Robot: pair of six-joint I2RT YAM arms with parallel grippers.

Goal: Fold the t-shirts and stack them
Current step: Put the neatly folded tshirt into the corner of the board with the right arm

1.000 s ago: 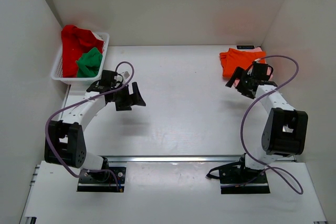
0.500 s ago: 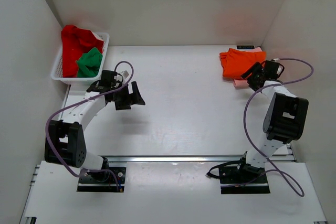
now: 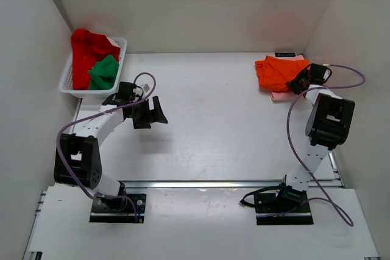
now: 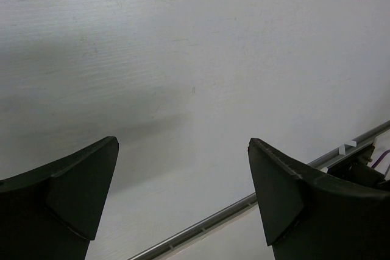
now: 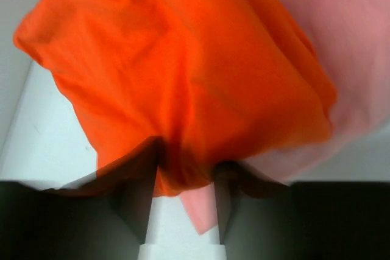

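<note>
A bright orange t-shirt (image 3: 277, 72) lies crumpled on a pale salmon pink t-shirt (image 3: 281, 95) at the table's far right. My right gripper (image 3: 300, 82) is at their right edge. In the right wrist view the orange t-shirt (image 5: 183, 77) bunches between the fingers of my right gripper (image 5: 186, 199), which is shut on it, with a corner of the pink t-shirt (image 5: 341, 41) lying beneath it. A red t-shirt (image 3: 85, 50) and a green t-shirt (image 3: 103, 71) sit in the basket. My left gripper (image 3: 159, 111) (image 4: 183, 144) hangs open over bare table.
The white slotted basket (image 3: 122, 44) stands at the far left by the wall. A small black object (image 3: 284, 55) lies against the back wall behind the orange t-shirt. White walls close in three sides. A metal rail (image 4: 244, 205) runs along the near edge.
My right gripper has swung from the near side of the pile to its right edge and shut on the orange cloth. The left arm has barely moved.
</note>
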